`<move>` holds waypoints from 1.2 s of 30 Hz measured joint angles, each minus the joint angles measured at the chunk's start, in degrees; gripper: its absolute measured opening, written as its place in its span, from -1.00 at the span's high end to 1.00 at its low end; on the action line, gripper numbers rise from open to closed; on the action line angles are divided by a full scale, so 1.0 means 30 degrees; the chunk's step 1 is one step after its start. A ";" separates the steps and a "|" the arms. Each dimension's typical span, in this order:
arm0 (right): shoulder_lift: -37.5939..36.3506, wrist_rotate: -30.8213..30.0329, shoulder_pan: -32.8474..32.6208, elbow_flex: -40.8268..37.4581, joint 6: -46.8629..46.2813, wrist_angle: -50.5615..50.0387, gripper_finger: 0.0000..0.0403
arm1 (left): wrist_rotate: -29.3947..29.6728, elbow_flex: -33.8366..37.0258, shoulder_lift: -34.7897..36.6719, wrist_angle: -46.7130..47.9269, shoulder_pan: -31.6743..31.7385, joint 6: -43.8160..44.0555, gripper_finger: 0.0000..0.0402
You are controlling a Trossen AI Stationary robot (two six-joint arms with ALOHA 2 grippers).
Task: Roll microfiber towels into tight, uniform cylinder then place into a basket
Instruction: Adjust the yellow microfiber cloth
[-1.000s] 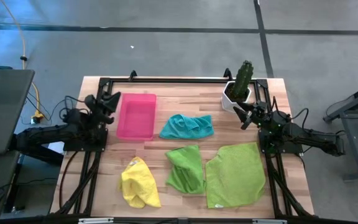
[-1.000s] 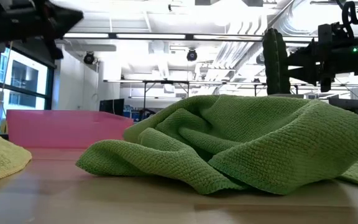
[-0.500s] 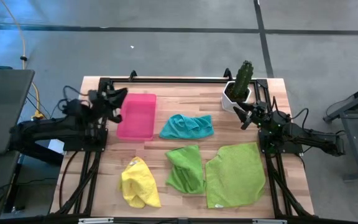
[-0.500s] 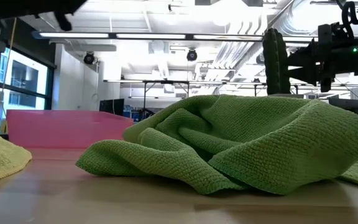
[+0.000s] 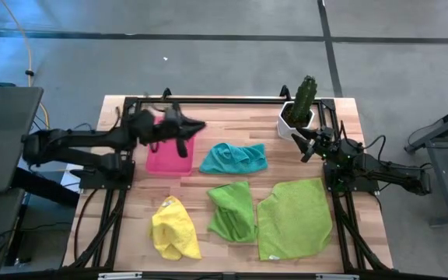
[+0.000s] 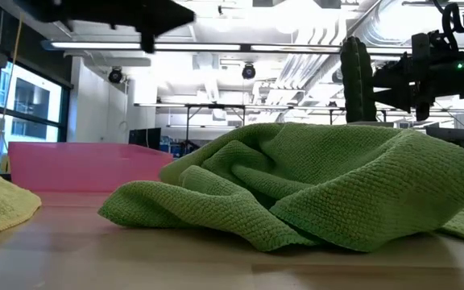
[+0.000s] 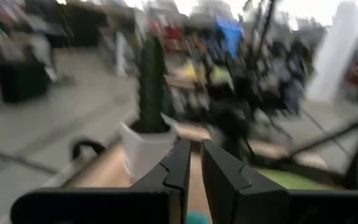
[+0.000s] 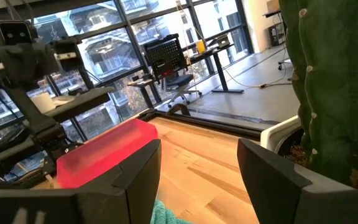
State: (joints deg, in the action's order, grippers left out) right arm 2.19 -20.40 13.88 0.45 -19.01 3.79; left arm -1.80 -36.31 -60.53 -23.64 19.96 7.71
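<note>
A wooden table stands on a grey floor. The left gripper hangs over the pink basket, fingers almost shut, holding nothing. Four towels lie on the table: yellow towel, teal towel, small green towel, big green towel. The right gripper waits half open and empty beside the cactus pot.
</note>
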 joint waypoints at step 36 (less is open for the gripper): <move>0.0003 0.0006 -0.0003 0.0000 0.0003 0.0015 -0.01 | -0.2028 -0.4667 -0.8107 0.7965 -0.9515 0.1315 0.85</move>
State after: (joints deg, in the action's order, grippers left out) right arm 2.20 -20.39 13.87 0.45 -19.00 3.84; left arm -7.89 -50.31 -84.85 0.26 -8.59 11.66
